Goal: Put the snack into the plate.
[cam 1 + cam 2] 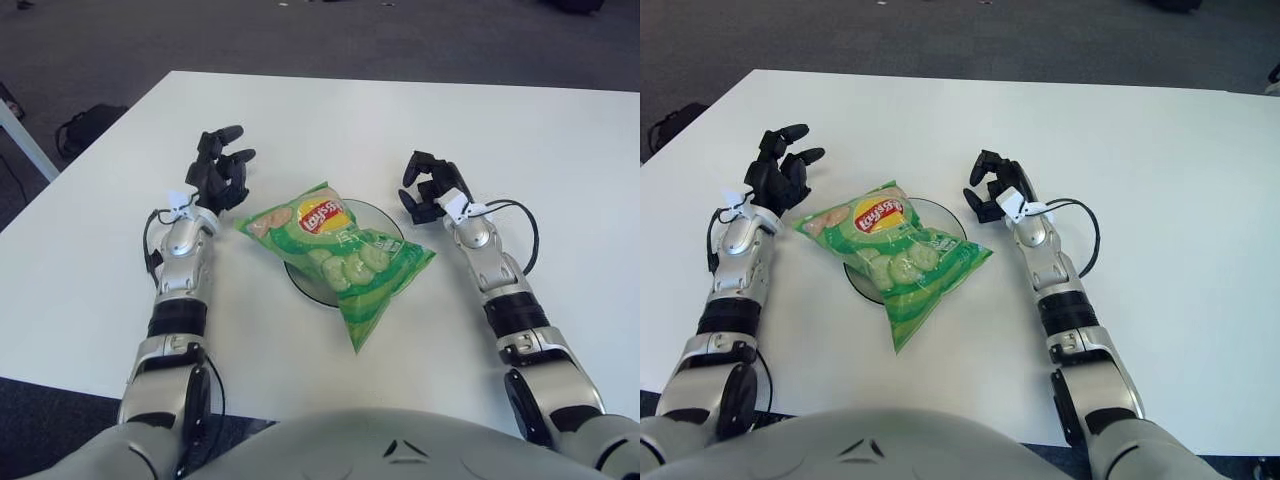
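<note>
On the plate [388,222], snack [340,255], left hand [218,172] released, right hand [995,187] seemingly clenched empty

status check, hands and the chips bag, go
Left hand open, left of chips bag, holding nothing. Right hand curled, empty, right of plate. Bag lies across plate, overhanging its rim. Nothing in the way.

Most of the round grey plate [388,218] is hidden beneath the green crinkled plastic snack bag [345,255]; only arcs at its 1 and 7 o'clock are seen. The white rectangular table [330,110] is cut off at 3 o'clock.
</note>
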Tool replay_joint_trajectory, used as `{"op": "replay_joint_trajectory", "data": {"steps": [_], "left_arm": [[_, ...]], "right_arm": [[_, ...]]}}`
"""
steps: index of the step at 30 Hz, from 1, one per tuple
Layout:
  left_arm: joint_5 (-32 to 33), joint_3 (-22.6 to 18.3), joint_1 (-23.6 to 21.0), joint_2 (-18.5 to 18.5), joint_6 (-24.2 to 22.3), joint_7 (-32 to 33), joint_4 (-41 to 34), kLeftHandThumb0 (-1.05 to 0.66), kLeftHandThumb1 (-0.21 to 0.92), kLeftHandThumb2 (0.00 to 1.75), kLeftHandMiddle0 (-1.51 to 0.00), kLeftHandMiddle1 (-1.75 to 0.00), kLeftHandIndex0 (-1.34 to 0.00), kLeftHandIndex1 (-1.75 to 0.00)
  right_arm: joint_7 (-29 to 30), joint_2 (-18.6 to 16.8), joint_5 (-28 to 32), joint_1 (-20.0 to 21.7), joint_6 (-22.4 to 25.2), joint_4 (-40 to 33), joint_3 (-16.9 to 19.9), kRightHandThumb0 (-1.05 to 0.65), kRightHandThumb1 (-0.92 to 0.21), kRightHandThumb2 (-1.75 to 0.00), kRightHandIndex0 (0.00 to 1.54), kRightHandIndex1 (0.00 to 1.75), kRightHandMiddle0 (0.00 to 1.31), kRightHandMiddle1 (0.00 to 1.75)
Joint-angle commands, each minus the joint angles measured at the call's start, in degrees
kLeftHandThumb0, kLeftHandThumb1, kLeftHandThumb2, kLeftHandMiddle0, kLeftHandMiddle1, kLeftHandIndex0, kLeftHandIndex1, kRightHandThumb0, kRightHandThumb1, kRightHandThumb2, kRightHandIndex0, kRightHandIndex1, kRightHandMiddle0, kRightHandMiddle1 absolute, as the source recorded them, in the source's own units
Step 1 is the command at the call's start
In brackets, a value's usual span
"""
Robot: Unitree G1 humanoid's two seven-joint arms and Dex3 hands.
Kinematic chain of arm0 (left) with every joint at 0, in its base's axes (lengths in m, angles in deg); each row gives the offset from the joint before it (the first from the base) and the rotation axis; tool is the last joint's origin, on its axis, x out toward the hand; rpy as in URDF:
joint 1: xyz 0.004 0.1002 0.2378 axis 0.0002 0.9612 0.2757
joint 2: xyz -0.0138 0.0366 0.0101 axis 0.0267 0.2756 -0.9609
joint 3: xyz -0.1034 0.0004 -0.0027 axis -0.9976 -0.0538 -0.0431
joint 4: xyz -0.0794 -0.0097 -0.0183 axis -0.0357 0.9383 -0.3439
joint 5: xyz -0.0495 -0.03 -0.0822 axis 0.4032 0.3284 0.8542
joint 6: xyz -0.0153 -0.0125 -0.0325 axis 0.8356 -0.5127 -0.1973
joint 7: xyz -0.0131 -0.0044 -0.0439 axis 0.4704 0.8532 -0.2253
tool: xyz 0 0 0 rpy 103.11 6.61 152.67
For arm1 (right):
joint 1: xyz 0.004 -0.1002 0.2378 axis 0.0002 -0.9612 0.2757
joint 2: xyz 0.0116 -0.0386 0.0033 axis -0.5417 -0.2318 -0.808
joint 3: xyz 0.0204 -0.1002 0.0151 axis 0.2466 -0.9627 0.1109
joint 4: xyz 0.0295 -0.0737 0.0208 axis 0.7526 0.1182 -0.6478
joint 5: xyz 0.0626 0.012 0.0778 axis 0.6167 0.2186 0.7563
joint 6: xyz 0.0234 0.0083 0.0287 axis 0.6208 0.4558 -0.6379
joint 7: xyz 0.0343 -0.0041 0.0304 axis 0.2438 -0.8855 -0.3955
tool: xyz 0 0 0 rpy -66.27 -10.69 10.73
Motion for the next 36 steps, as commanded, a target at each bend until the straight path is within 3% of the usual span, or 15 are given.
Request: {"op": "replay_joint_trajectory", "data": {"steps": [1, 6, 9, 15, 22, 36], "left_arm": [[0.41, -1.61, -1.67, -0.04, 1.97, 1.38, 6.54, -0.47, 0.77, 0.76, -0.41, -1.67, -0.21, -1.67], [0.59, -1.62, -2.57, -0.16, 2.81, 0.66, 8.9, -0.41, 0.65, 0.89, -0.67, -1.74, -0.35, -1.74], [0.28, -1.11, -2.2, -0.53, 2.74, 0.58, 8.95, -0.41, 0.6, 0.96, -0.85, -1.74, -0.39, -1.74], [-1.35, 0.61, -0.54, -0.65, 1.49, 1.11, 7.9, -0.42, 0.53, 1.05, -1.08, -1.75, -0.45, -1.75], [-1.39, 1.56, -0.4, -0.72, 2.87, -1.93, 13.03, -0.44, 0.45, 1.15, -1.17, -1.75, -0.51, -1.75], [-1.58, 2.86, 2.45, -1.51, 2.79, -5.5, 12.6, -0.46, 0.37, 1.24, -1.2, -1.75, -0.57, -1.75]], "right_arm": [[-1.7, -1.29, 1.37, -4.84, 3.06, 5.95, -0.01, -0.49, -0.29, -1.35, 1.28, 1.75, 0.63, 1.75], [-1.82, -1.79, 2.38, -4.75, 2.5, 6.37, 0.38, -0.49, -0.31, -1.33, 1.28, 1.75, 0.62, 1.75], [-1.71, -2.05, 2.57, -4.82, 2.28, 6.37, 0.46, -0.48, -0.31, -1.33, 1.28, 1.75, 0.62, 1.75], [-1.71, -2.1, 2.57, -5.12, 2.38, 5.72, 0.52, -0.48, -0.31, -1.32, 1.27, 1.75, 0.62, 1.75], [-1.57, -2.16, 2.57, -5.72, 2.81, 4.72, 0.74, -0.48, -0.32, -1.32, 1.26, 1.75, 0.61, 1.75], [0.37, -3.34, 5.13, -6.73, 3.57, 4.52, 4.17, -0.48, -0.31, -1.32, 1.3, 1.75, 0.62, 1.75]]}}
